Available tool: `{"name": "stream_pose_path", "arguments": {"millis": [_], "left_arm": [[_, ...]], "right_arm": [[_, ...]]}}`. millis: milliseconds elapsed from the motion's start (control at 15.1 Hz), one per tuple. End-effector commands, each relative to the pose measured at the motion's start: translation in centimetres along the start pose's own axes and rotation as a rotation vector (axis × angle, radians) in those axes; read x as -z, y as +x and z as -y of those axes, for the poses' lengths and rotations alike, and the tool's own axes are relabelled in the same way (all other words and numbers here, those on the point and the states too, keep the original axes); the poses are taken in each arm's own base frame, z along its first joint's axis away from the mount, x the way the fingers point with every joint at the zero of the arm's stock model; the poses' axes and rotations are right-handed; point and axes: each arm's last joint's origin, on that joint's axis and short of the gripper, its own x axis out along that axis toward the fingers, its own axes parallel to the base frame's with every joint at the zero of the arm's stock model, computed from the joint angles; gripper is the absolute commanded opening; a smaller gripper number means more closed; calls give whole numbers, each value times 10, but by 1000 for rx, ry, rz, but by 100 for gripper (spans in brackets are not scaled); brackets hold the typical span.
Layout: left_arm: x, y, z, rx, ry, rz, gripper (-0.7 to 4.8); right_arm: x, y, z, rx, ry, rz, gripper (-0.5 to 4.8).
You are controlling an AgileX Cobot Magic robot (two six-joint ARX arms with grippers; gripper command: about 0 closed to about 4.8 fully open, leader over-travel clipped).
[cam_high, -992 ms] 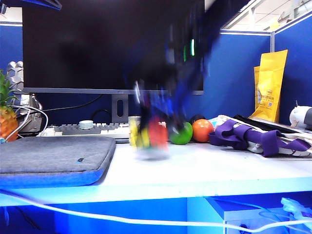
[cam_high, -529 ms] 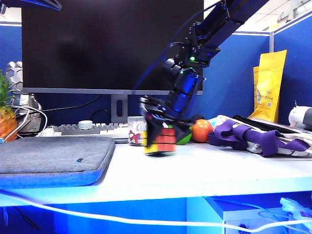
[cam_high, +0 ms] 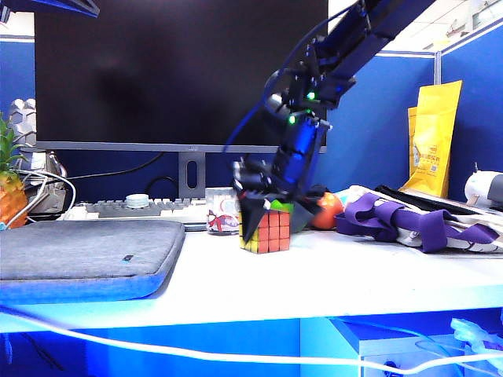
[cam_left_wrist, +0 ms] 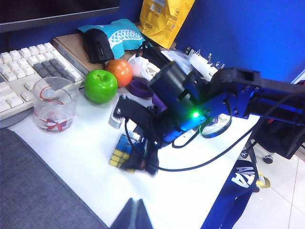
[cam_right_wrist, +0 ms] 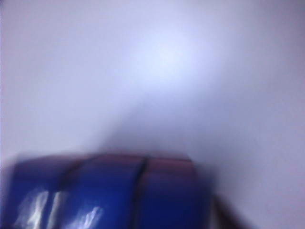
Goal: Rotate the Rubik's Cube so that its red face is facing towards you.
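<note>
A cup [cam_high: 222,212] and green apple [cam_left_wrist: 100,86] flank the cube [cam_high: 267,230], sitting square on the surface [cam_high: 314,275], red face [cam_high: 273,230] frontward. The right gripper [cam_high: 263,206] straddles it, jaws apart; the left gripper's [cam_left_wrist: 135,215] jaws together.

Blurred Rubik's Cube [cam_right_wrist: 105,191], right wrist view

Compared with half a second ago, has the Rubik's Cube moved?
Yes. The Rubik's Cube has come down flat onto the desk from a tilted pose, slightly rightward, further from the glass cup.

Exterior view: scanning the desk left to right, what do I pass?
Pineapple → grey sleeve → keyboard → glass cup → Rubik's Cube under the right gripper → orange ball → purple straps → yellow pouch.
</note>
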Motion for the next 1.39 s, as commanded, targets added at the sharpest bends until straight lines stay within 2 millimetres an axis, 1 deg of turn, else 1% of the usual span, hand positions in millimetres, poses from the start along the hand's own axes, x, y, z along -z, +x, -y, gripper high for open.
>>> {"name": "stream_pose_path", "arguments": {"millis": [66,132,397,463,529,595,661,727,794,860,926,1058,1124,1257,1389], "left_arm": [[-1,-1,1,6,0,2,-3],[-1,-1,1,6,0,2,-3],[-1,0,1,7,2,2,-3],[-1,0,1,8,1,2,-3],[-1,1,0,10,1,1,-3],[0,1,-1,10,-1,-1,-3],[0,2,-1,10,-2,-2,-3],[0,2,-2,11,-4,-3,-3],[1,3,-3,12,-12,-8,-3],[1,5,-2,16,-12,-11,-3],[1,5,-3,19,-8,-9,-3],[1,6,-4,21,-8,-9,-3],[2,11,-3,33,-9,-17,-3],[4,16,-5,42,-18,-29,-3],[6,27,-2,64,-17,-49,-3]], "right_arm": [[-2,-5,2,87,73,8,479],[-3,-8,3,104,73,10,479],[-22,-58,-3,106,60,127,479],[-28,-79,-8,103,74,147,479],[-31,-96,-14,69,74,154,479],[-32,-106,-21,-10,62,144,213],[-31,-117,-29,-108,11,135,58],[-31,-119,-35,-116,22,124,8],[-26,-115,-37,-116,65,70,-8],[-20,-108,-39,-121,84,-3,-8],[-17,-103,-39,-112,88,-36,-8],[-15,-93,-42,-118,87,-65,-8],[-13,-87,-44,-145,88,-86,-8],[-12,-74,-56,-157,67,-114,-8],[-12,-56,-66,-166,43,-118,-8]]}}
